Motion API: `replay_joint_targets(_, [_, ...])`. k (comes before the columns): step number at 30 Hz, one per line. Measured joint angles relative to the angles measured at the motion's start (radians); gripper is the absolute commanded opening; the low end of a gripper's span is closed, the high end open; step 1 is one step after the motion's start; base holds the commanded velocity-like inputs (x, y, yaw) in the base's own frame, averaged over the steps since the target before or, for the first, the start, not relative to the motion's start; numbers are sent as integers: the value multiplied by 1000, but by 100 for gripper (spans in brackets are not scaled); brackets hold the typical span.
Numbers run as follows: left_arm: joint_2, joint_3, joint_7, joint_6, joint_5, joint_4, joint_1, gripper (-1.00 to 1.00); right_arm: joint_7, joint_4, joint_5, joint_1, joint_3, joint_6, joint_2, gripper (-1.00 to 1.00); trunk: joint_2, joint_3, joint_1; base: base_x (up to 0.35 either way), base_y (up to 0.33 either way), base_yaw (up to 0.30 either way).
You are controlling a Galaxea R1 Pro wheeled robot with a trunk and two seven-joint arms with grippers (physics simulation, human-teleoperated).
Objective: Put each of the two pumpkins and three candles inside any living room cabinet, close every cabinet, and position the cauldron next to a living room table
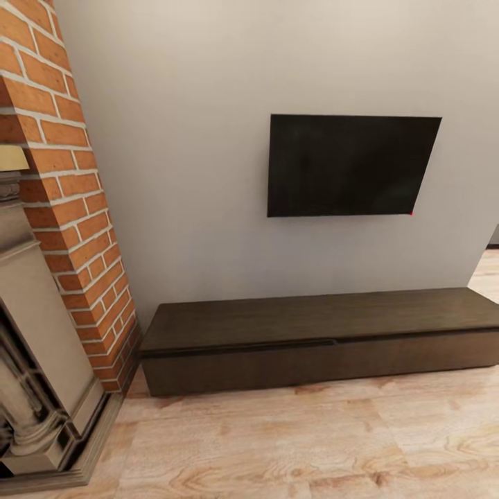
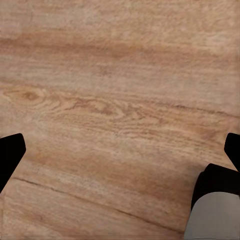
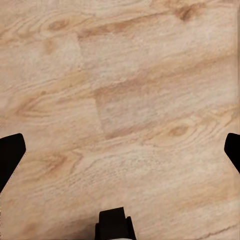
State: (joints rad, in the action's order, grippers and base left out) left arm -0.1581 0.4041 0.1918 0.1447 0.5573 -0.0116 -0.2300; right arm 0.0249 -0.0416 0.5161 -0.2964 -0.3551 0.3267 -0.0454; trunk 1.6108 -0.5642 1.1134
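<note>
Plain grey wall (image 1: 194,138) behind, light wood plank floor (image 1: 291,443) in front. Red brick chimney column (image 1: 69,201) and ornate stone-coloured fireplace (image 1: 34,360) at the head view's left. Long low dark brown wooden cabinet (image 1: 319,339) sits on the floor against the wall, its left end just beside the brick; flat black wall-mounted TV (image 1: 350,165) above it. Cabinet top bare; the left front looks slightly proud of the rest, maybe ajar, can't tell for sure. Fronts are handleless, stiff, flat panels: probably hook the top edge or end seam, little to grip. Open floor along the whole front of the cabinet, tight only at the fireplace corner. Left pincer (image 2: 120,150) and right pincer (image 3: 120,150) both spread wide over bare floor, holding nothing; dark fingertips (image 2: 10,155) at the frame sides.
</note>
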Motion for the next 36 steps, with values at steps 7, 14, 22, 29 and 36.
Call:
replay_joint_targets(7, [5, 1, 0, 1, -1, 0, 3, 100, 0, 1, 0, 0, 0, 11, 0, 100, -49, 22, -27, 0, 0, 0])
replay_joint_targets(14, [9, 2, 0, 1, -14, 0, 4, 100, 0, 2, 0, 0, 0, 9, 0, 100, -98, 44, -54, 0, 0, 0])
replay_joint_targets(22, [12, 2, 0, 1, -22, -1, 5, 100, 8, 2, 0, 0, 0, 9, 0, 100, -154, 69, -84, 0, 0, 0])
replay_joint_targets(29, [14, 0, 0, 1, -22, -2, 5, 100, 18, 2, -4, 0, -1, 4, 0, 100, -175, 78, -96, 0, 0, 0])
replay_joint_targets(36, [14, 0, 0, 1, -20, -1, 5, 100, 19, 3, -7, 0, -1, 1, 0, 100, -217, 97, -119, 0, 0, 0])
